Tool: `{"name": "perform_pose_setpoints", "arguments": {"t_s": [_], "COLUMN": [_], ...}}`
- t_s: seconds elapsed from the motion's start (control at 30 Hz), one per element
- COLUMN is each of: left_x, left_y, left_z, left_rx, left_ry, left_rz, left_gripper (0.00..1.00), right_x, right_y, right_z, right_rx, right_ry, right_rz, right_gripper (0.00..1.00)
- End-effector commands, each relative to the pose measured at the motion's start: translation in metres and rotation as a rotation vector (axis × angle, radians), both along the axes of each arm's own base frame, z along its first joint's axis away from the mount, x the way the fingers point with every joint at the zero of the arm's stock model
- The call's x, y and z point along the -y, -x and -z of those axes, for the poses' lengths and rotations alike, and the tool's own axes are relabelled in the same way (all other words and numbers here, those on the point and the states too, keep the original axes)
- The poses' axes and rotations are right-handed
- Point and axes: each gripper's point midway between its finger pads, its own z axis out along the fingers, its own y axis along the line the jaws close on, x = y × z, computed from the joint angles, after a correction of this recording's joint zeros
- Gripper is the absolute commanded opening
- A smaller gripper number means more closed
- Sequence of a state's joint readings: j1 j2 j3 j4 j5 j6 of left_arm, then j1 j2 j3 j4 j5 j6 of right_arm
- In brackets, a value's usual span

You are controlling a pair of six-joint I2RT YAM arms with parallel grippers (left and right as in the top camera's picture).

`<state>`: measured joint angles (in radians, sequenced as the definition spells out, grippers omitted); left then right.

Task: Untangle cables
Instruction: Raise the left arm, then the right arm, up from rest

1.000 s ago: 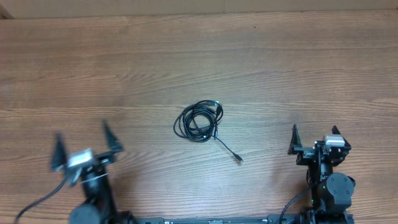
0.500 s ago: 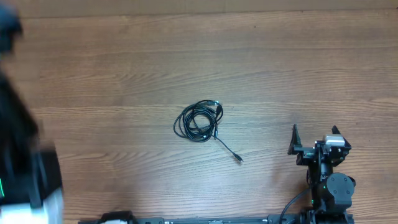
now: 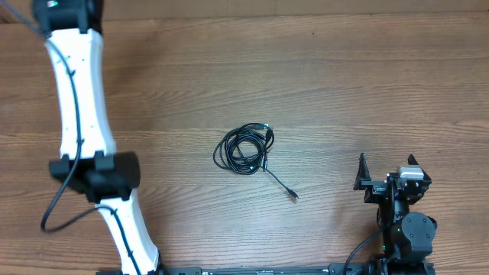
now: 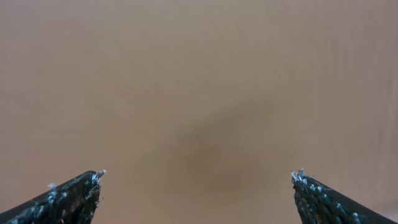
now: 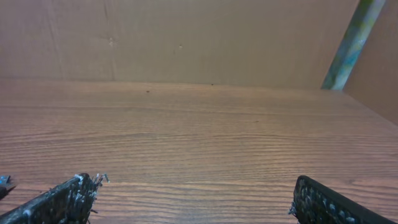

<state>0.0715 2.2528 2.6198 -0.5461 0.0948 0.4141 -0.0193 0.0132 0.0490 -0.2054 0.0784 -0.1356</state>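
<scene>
The cables (image 3: 244,149) lie as one small black coil on the wooden table (image 3: 367,84), near its middle, with one loose plug end (image 3: 293,196) trailing toward the front right. My right gripper (image 3: 386,165) rests low at the front right, well apart from the coil. It is open, and in the right wrist view nothing but bare wood lies between the fingers of the right gripper (image 5: 193,182). My left arm (image 3: 76,92) stretches to the far left corner, its gripper past the overhead frame's edge. The left gripper (image 4: 196,177) is wide open before a blurred tan surface.
A tan cardboard wall (image 5: 199,37) stands behind the table's far edge. A greenish pole (image 5: 354,43) leans at the far right in the right wrist view. A small dark object (image 5: 3,180) shows at that view's left edge; what it is I cannot tell.
My left arm has swung from the front left of the table up to the far left corner. The right arm and the coil have not moved.
</scene>
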Motion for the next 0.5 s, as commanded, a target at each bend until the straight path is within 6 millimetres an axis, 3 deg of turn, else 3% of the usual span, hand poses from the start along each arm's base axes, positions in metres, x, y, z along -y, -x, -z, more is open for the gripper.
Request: {"name": "perform_pose_setpoints", "arguments": {"t_s": [0.0, 0.17, 0.47], "left_x": [0.027, 0.033, 0.05], "left_y": [0.002, 0.001, 0.003], "left_z": [-0.019, -0.035, -0.034], "left_rx": [0.051, 0.113, 0.104], "left_ry": [0.051, 0.047, 0.079], "left_rz": [0.085, 0.099, 0.168], "left_gripper": [1.0, 1.0, 0.99], "right_x": [0.002, 0.002, 0.002], "right_y": [0.001, 0.001, 0.001], "right_z": [-0.007, -0.007, -0.007], "right_rx": [0.013, 0.013, 0.013], "right_ry": [0.005, 0.005, 0.005], "right_rz": [0.011, 0.011, 0.011], "right_gripper": [1.0, 1.0, 1.0]}}
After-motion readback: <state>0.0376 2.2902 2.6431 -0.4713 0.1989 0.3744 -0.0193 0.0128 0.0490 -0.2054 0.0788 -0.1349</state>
